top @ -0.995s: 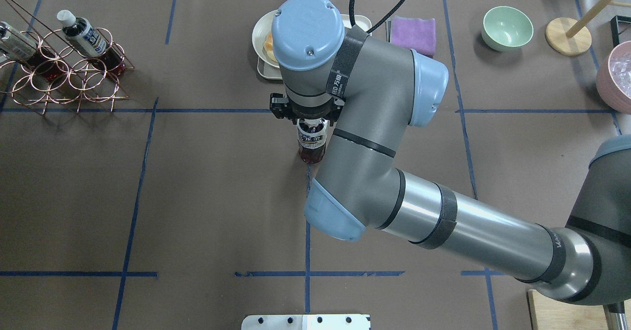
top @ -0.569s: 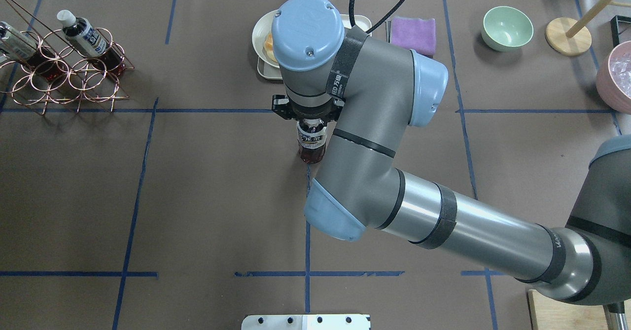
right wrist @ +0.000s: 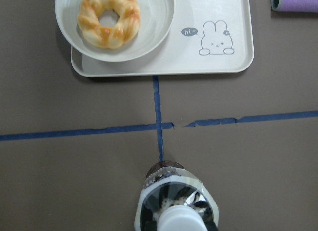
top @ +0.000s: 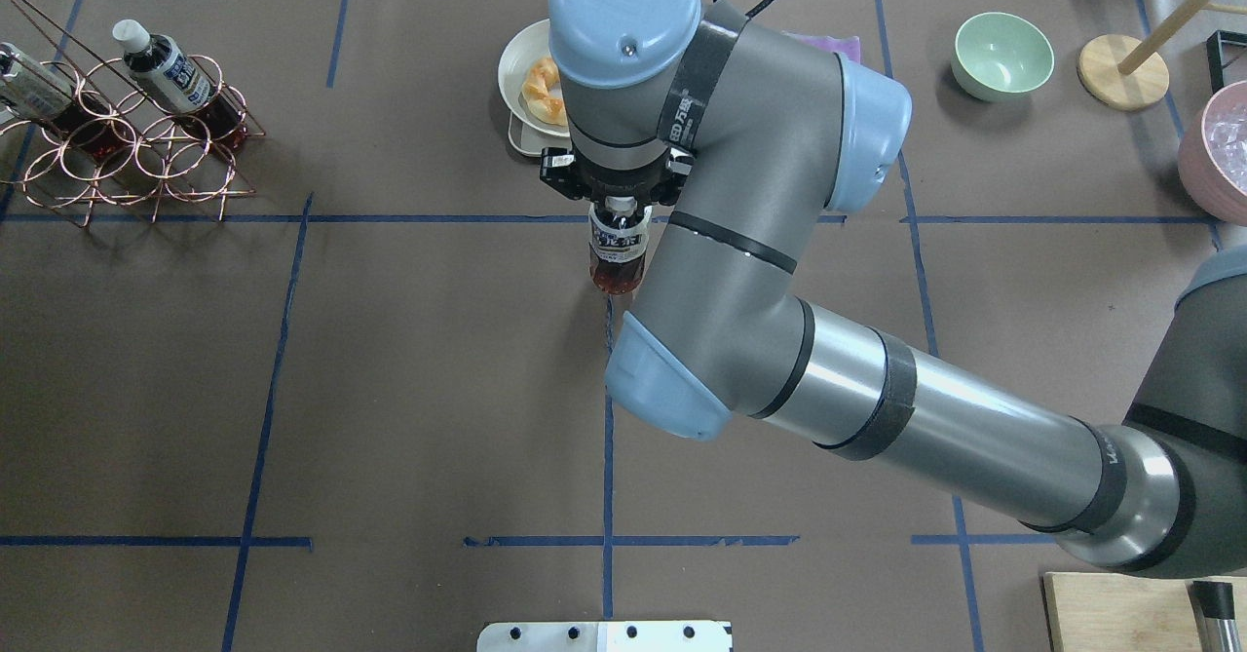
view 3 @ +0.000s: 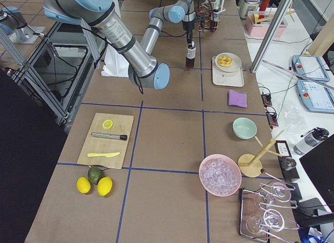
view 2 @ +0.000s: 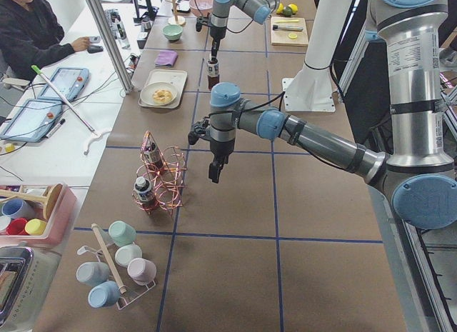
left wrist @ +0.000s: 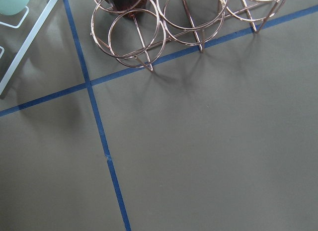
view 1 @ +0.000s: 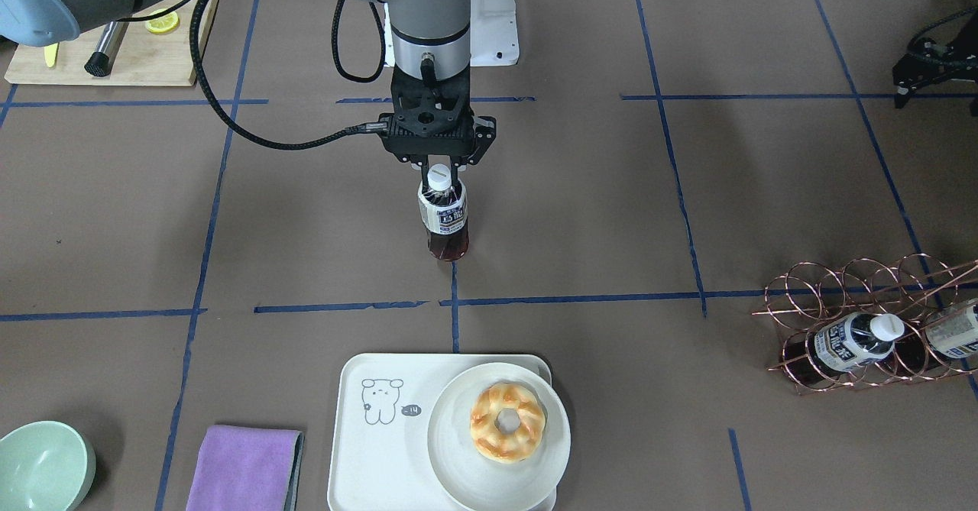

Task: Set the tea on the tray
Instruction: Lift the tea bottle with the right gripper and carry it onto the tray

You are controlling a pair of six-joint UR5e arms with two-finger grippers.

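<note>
1. Right tool (view 1: 442,182): points straight down. Its two fingers pinch the tea (view 1: 444,221) at the neck, just under the white cap. The cap shows between the fingers.
2. Tea: upright, with dark liquid in the lower body and a white-and-navy label above it. It stands over the blue tape line (view 1: 454,328) that runs toward the tray, on the robot's side of the crossing tape line. Cannot tell whether its base touches the counter (view 1: 688,190).
3. Tray (view 1: 367,465): lies flat on the counter beyond the crossing tape line, well apart from the tea. In the right wrist view it sits directly ahead of the bottle.
4. A round white plate (view 1: 458,473) fills the tray's end on the robot's left, its rim slightly overhanging the tray edge. A braided ring pastry (view 1: 507,422) lies on the plate. The tray's other end is bare apart from a small line-drawn animal (view 1: 380,402).
5. Left tool (view 2: 213,175): hangs over the counter near the copper wire rack (view 1: 871,328). It is spread wide open. The left wrist view shows rack rings, tape and part of a white wire holder with a pale green cup.
6. The rack holds two similar bottles (view 1: 852,343), both lying tilted.
7. Also noted: a purple cloth (view 1: 244,469) just beside the tray, a green bowl (view 1: 42,465) further along, and a wooden cutting board (view 1: 137,60) with a lemon slice (view 1: 162,22) near the robot's right.
</note>
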